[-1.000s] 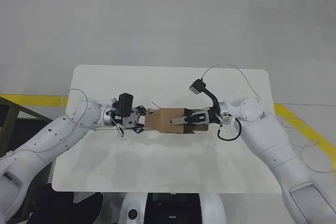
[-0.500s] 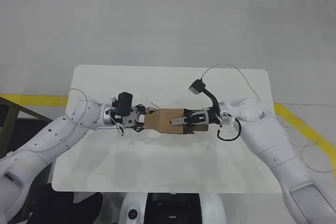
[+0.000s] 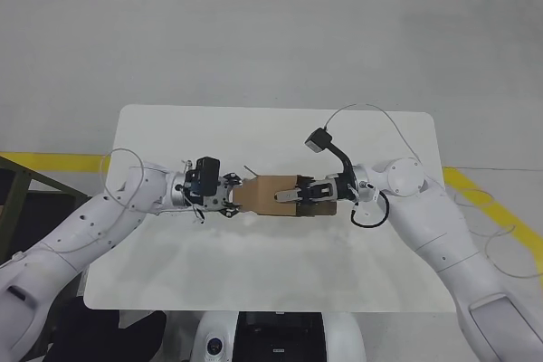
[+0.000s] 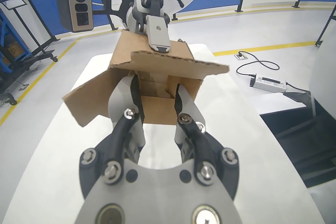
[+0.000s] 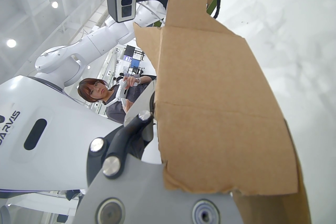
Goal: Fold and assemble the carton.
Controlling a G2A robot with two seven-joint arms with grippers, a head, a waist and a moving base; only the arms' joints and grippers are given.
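White table (image 3: 271, 271) on a grey floor with a yellow line (image 3: 45, 161). One carton (image 3: 270, 192) is held up above mid-table, on its side between the two arms. Two grippers, one at each end of it.

Left gripper (image 4: 156, 90): fingers spread, tips at the carton's open mouth, not clamping anything. Three flaps countable at that end: the top one sticks straight out, one side flap is splayed wide, a lower one sits behind the finger gap. Fourth can't be made out.

Right gripper (image 3: 291, 194): pinching the carton's top panel. One finger (image 4: 158, 37) lies flat on the board; its partner is hidden under the cardboard. In the right wrist view the board covers most of that gripper.

Carton is lifted off the table.
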